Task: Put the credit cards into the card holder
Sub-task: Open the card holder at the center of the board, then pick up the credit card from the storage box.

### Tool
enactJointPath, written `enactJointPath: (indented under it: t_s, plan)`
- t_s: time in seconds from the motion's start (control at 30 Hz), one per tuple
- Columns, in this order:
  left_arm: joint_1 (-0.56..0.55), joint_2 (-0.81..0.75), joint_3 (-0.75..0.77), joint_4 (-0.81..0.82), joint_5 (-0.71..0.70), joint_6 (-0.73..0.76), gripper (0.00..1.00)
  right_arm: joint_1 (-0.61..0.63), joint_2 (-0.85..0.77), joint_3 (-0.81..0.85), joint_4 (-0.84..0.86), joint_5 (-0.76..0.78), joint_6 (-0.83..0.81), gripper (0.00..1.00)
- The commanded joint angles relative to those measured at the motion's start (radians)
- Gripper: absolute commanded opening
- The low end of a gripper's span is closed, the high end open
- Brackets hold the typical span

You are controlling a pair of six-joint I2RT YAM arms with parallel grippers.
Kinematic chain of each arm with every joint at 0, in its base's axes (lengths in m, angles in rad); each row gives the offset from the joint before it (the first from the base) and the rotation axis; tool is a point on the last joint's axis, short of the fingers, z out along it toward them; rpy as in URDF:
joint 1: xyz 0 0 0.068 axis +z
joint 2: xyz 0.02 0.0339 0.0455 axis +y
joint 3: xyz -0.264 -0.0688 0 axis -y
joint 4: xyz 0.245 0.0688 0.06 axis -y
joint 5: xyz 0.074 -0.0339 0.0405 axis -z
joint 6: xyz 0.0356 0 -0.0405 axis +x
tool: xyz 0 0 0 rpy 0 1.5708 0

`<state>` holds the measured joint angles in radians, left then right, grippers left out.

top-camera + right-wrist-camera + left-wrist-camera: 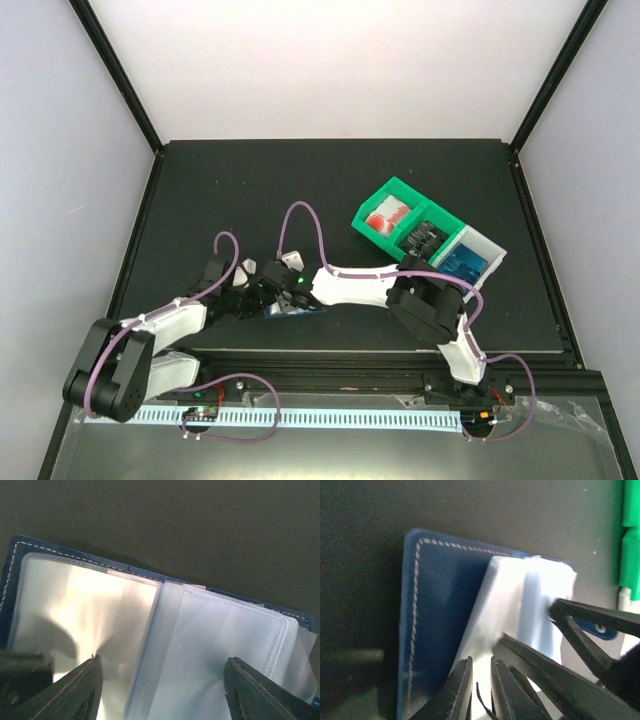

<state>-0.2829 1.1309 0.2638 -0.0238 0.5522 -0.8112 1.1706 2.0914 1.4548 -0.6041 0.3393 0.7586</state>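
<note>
Left arm and right arm both reach in toward the middle, tips almost meeting. Left gripper is pinched nearly together. Right gripper is spread wide.

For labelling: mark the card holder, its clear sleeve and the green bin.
card holder [437, 610]: left wrist view, on its navy stitched cover.
clear sleeve [225, 645]: right wrist view, middle of the right-hand page.
green bin [374, 197]: top external view, on its upper-left rim.
</note>
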Motion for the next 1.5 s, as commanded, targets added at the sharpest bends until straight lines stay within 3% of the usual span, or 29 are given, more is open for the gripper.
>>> enactJointPath:
  t_s: [0.0, 0.17, 0.3, 0.47, 0.6, 1.0, 1.3, 1.47]
  plan:
    - [-0.004, 0.108, 0.068, 0.021, -0.003, 0.064, 0.12, -0.007, -0.075, -0.072, 0.071, -0.082, -0.012, 0.68]
    - [-0.002, 0.144, 0.080, -0.056, -0.073, 0.102, 0.12, -0.041, -0.203, -0.101, 0.093, -0.089, -0.077, 0.68]
    - [-0.003, 0.182, 0.094, -0.076, -0.058, 0.131, 0.12, -0.125, -0.375, -0.157, 0.113, -0.160, -0.232, 0.70]
    - [-0.004, 0.185, 0.128, -0.117, -0.046, 0.159, 0.16, -0.335, -0.587, -0.284, 0.132, -0.306, -0.433, 0.71]
    - [-0.004, 0.167, 0.145, -0.154, -0.061, 0.173, 0.22, -0.513, -0.666, -0.319, 0.102, -0.325, -0.566, 0.71]
    - [-0.004, 0.156, 0.153, -0.198, -0.090, 0.193, 0.34, -0.859, -0.604, -0.259, -0.092, -0.506, -0.814, 0.71]
    - [-0.004, 0.164, 0.172, -0.233, -0.123, 0.197, 0.36, -0.887, -0.445, -0.225, -0.075, -0.439, -0.929, 0.70]
    - [-0.004, 0.170, 0.165, -0.237, -0.134, 0.198, 0.36, -0.905, -0.380, -0.208, -0.085, -0.465, -0.993, 0.60]
